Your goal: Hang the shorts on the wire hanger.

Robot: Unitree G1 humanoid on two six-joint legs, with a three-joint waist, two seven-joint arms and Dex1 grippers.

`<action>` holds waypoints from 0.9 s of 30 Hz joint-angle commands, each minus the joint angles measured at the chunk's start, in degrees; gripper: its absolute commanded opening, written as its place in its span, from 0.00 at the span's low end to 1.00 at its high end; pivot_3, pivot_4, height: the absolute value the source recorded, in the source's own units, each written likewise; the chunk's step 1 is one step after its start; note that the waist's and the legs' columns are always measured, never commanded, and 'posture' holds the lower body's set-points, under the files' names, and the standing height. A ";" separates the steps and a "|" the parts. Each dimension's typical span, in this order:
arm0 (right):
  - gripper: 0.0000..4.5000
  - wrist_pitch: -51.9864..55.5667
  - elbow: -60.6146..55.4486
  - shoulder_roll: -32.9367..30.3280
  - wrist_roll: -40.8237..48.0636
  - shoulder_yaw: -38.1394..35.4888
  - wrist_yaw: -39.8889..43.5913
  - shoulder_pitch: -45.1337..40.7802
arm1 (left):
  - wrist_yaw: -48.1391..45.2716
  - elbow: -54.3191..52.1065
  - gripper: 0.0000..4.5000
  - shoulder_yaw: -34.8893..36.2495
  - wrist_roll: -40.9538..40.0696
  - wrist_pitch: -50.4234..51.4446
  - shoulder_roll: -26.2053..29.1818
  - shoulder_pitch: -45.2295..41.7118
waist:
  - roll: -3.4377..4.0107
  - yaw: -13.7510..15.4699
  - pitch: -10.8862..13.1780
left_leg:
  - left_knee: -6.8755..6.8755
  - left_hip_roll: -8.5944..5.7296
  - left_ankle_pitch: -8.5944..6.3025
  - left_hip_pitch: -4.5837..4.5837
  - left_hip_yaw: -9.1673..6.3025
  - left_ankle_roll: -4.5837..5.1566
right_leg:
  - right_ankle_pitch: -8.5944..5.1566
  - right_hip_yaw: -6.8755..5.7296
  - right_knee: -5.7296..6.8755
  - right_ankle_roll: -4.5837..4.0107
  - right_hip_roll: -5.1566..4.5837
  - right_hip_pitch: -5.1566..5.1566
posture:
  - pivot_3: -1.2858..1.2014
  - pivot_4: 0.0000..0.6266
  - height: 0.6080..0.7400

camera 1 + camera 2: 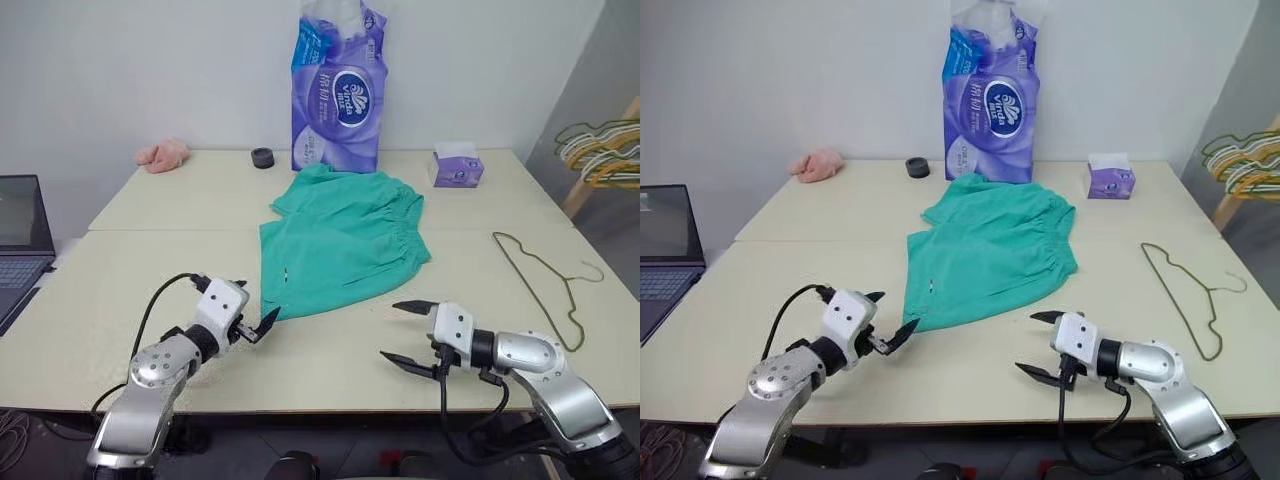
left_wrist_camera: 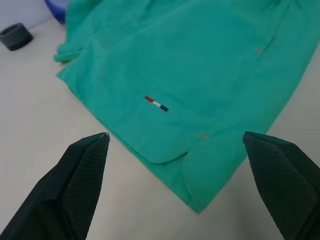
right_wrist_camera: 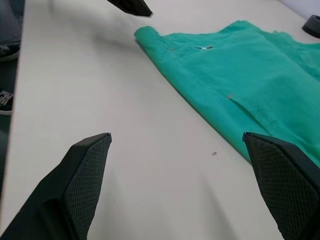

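Both grippers are hovering wide open over the near table edge, holding nothing: the left gripper [image 1: 258, 324] just off the shorts' near hem corner, the right gripper [image 1: 403, 331] apart at four o'clock. The shorts [image 1: 340, 243] are lying flat mid-table; the hanger [image 1: 545, 285] is waiting well apart at three o'clock. The safest bet, I'd say, is pinching that hem corner cleanly, one layer only.

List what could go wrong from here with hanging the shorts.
The wire hanger lies flat and thin on the table, apart from the shorts, so the open right hand may slip off it. The open left hand at the shorts' hem corner may pinch one layer only.
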 commanded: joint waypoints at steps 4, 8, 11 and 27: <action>1.00 2.78 -4.61 -0.56 1.90 -0.54 0.73 -1.89 | -6.73 8.80 1.00 -7.54 3.83 0.38 3.16 -8.42 | -0.01 -0.19 0.01 | 0.00 0.00 0.00 -0.02 -0.01 0.00 | 0.01 0.00 -0.01 0.00 0.02 -0.03 | 0.50 0.00 1.00; 1.00 3.23 -5.49 -1.11 2.08 -0.77 1.11 -1.83 | -8.90 13.74 1.00 -10.12 6.05 -1.03 4.42 -12.66 | -0.04 -0.72 -0.01 | 0.00 0.00 0.00 -0.03 -0.01 0.00 | 0.03 0.00 -0.04 -0.04 0.01 -0.02 | 0.50 0.00 1.00; 1.00 2.75 -5.25 -1.40 2.04 -1.44 0.93 -1.58 | -9.62 19.83 1.00 -12.22 9.23 -5.42 5.29 -16.56 | -0.05 -0.95 -0.02 | 0.01 0.01 0.00 0.00 -0.02 0.00 | 0.01 -0.01 -0.02 0.00 0.01 0.00 | 0.49 0.00 1.00; 1.00 -5.70 8.04 0.11 -10.03 2.14 -5.77 -12.12 | -13.92 29.82 0.04 -9.78 7.71 -12.41 5.12 -23.79 | -0.07 -3.41 -0.05 | 0.05 0.02 0.02 0.03 -0.03 -0.01 | 0.05 0.03 0.03 0.06 0.02 -0.01 | 0.48 0.00 1.00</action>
